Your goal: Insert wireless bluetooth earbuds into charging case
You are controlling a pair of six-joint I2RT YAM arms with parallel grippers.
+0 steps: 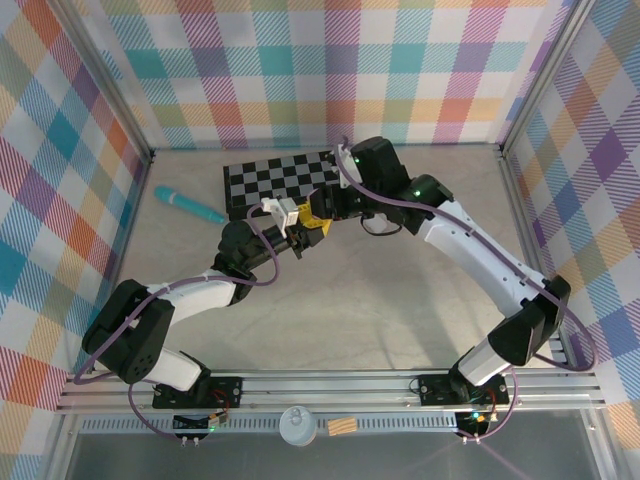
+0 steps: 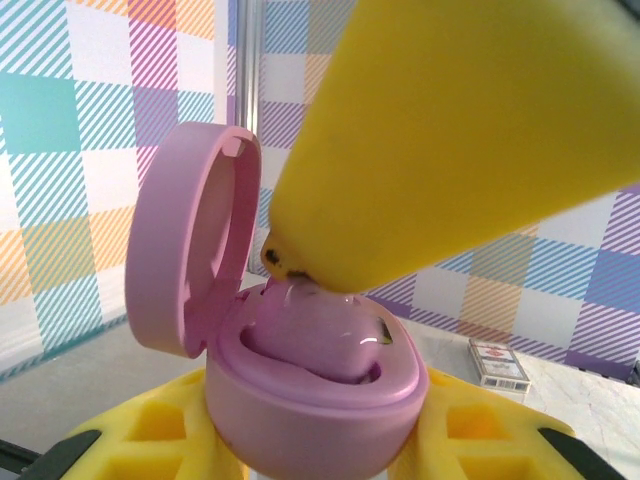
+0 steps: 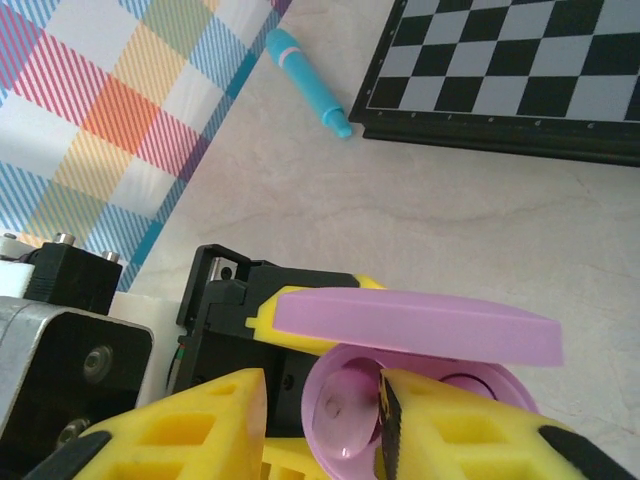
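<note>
My left gripper is shut on a pink pebble-shaped charging case, held above the table with its lid swung open to the left. A pink earbud lies in the case's well. One yellow finger of my right gripper comes down from above and touches the bud's top. In the right wrist view the right gripper stands open, its fingers apart on either side of the earbud, under the raised lid. From above, both grippers meet at the table's middle.
A black-and-white chessboard lies behind the grippers, with a teal pen to its left. A small card box sits on the table beyond the case. Plaid walls enclose the table on three sides.
</note>
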